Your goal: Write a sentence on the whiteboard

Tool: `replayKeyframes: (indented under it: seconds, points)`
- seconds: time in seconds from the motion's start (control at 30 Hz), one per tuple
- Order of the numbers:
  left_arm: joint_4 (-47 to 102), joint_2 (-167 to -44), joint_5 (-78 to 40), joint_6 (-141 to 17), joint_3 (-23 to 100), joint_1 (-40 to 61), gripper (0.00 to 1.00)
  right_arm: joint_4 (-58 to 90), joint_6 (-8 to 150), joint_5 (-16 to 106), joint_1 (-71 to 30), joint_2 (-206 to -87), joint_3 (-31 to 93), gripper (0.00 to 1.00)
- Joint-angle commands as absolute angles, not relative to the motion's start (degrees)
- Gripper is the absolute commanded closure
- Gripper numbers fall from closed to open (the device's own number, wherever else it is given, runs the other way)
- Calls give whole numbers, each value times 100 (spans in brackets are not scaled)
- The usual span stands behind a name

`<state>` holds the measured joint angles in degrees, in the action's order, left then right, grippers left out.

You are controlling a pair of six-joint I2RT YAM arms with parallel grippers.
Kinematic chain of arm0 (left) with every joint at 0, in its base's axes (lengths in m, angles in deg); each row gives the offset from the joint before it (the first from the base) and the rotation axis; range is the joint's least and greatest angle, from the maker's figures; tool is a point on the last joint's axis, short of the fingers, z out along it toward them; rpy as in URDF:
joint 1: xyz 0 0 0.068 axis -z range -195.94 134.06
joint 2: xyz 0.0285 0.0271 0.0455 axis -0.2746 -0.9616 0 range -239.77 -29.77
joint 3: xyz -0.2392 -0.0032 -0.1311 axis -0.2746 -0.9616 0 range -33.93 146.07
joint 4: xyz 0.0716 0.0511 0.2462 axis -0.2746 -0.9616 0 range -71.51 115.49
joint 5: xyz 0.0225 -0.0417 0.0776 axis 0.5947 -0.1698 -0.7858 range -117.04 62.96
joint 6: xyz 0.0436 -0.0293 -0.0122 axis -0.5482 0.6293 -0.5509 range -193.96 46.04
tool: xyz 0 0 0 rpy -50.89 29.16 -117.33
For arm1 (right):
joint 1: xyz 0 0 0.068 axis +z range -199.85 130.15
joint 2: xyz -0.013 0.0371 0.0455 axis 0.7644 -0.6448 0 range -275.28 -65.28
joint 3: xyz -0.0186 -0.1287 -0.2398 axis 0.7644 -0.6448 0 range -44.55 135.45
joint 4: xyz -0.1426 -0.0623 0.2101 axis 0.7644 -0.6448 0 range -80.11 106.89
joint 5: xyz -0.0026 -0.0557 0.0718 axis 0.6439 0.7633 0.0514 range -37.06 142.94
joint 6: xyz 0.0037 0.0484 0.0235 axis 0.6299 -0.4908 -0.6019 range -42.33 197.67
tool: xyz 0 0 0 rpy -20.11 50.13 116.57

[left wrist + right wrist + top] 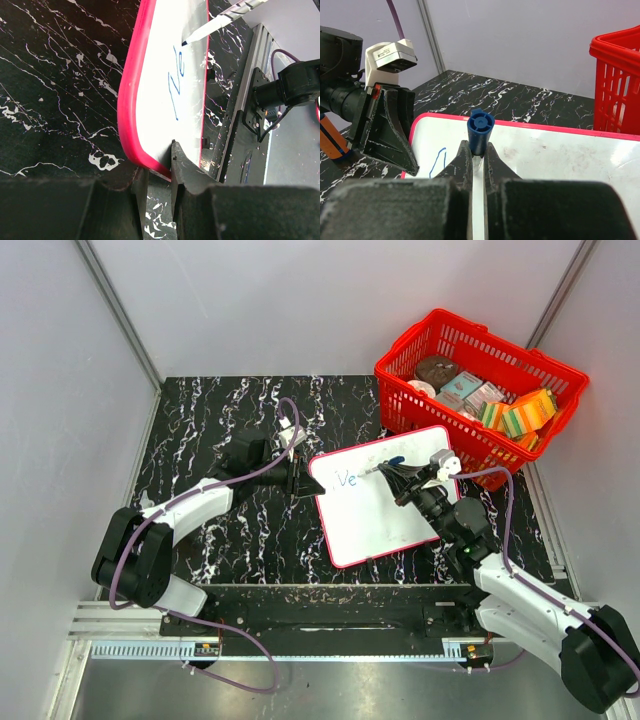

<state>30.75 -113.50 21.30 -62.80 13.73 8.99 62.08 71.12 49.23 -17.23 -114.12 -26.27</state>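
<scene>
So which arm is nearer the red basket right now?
Right. The right fingers hold the marker over the whiteboard, just in front of the red basket. The left fingers clamp the whiteboard's left edge, on the side away from it.

The left arm (pixel 190 505) and right arm (pixel 530 605) have white shells over black joints and bulky black bases. A purple cable (pixel 250 472) loops along each. The left tool (pixel 159 170) and right tool (pixel 477 150) are black with wedge-shaped fingers (pixel 462 167); a white camera box (pixel 390 55) sits on each wrist.
</scene>
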Motion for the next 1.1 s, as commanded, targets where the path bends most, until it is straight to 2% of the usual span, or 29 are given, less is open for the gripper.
replayKeyframes:
  seconds: [0.0, 0.6, 1.07]
  points:
    - [2444, -11503, 1401, -7493, 1222, 1078, 100, 6409, 7046, 5065, -1742, -11389, -2619, 100]
    - [2444, -11494, 1366, -7501, 1204, 1087, 100, 5899, 6914, 5188, -1742, -11099, -2838, 100]
    - [2418, -11503, 1339, -7528, 1195, 1113, 100, 6109, 6976, 5522, -1742, -11301, -2662, 100]
